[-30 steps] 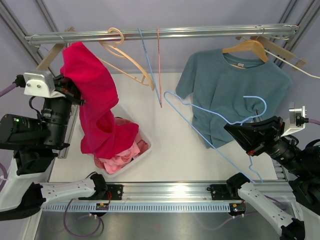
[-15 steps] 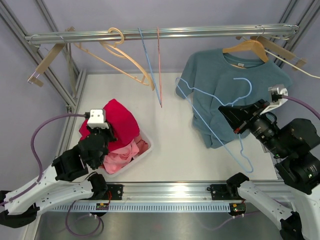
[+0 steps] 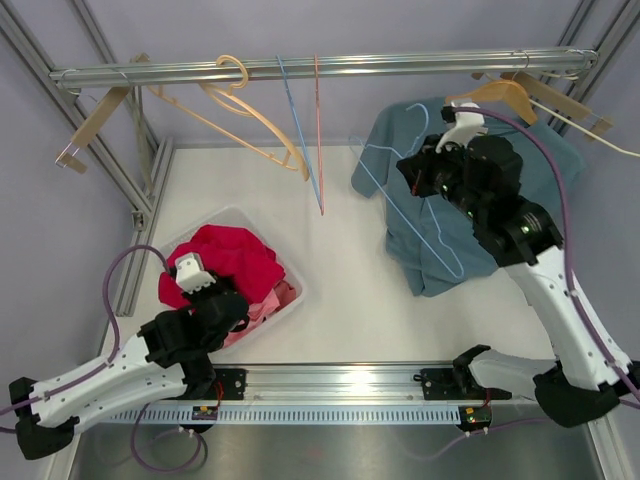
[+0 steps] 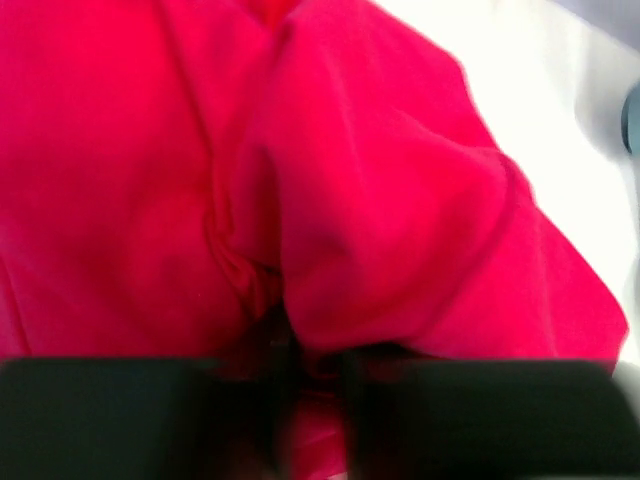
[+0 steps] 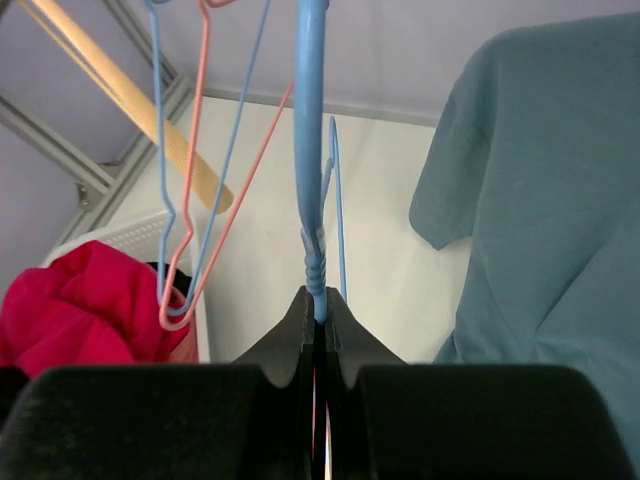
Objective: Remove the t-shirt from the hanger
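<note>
Pressed right against the left pincer [image 4: 305, 400] is the red t-shirt [image 4: 330, 200]. Its cloth fills that wrist view, and a fold sits in the narrow gap between the blurred fingers, so I cannot tell whether it is pinched or free. If it is pinched, raising that arm would probably drag the shirt back out of the bin [image 5: 130, 232].

The right pincer [image 5: 318, 310] is clamped tight on the twisted neck of the bare blue hanger [image 5: 309, 150], whose stem rises straight above it. To its right and just beyond hangs the teal t-shirt [image 5: 540, 200]. To its left and further off are two thin wire hangers [image 5: 215, 230], with the rail [image 3: 330, 66] above.

A grip on so thin a neck may let the hanger swivel. It could then snag the teal cloth or tangle with the wires.

Both the right wrist view and the overhead view show that grip. Both also show the red shirt heaped in the bin, clear of the hanger.
</note>
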You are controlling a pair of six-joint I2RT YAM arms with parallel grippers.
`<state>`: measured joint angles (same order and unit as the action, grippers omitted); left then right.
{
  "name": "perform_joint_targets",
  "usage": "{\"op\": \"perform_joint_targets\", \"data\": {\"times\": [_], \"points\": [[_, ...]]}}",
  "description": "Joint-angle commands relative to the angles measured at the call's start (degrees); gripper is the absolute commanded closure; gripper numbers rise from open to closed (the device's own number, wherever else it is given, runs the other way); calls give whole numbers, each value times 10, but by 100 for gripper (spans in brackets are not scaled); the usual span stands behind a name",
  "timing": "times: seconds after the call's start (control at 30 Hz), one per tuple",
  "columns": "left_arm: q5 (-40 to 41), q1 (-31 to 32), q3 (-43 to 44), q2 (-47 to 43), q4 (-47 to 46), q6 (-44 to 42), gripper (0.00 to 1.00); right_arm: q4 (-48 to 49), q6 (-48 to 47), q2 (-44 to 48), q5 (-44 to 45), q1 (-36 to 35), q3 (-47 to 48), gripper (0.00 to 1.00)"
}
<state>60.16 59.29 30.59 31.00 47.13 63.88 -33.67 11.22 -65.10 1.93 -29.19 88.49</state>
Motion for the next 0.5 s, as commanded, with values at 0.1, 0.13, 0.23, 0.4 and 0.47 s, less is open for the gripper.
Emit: {"op": "perform_joint_targets", "data": {"times": [0.1, 0.13, 0.23, 0.4, 0.47], "points": [[4, -14, -27, -32, 50, 103, 28, 43, -58, -98, 42, -15, 142, 100], [-7, -14, -19, -59, 48, 80, 21, 35, -65, -139, 44, -17, 163, 100], [-34, -14, 20, -107, 49, 28, 1, 23, -74, -209, 70, -26, 233, 100], [-89, -15, 67, -200, 51, -41, 1, 21, -76, -314, 83, -31, 345, 100], [-102, -14, 79, -221, 52, -60, 1, 11, -79, -347, 88, -32, 408, 100]]}}
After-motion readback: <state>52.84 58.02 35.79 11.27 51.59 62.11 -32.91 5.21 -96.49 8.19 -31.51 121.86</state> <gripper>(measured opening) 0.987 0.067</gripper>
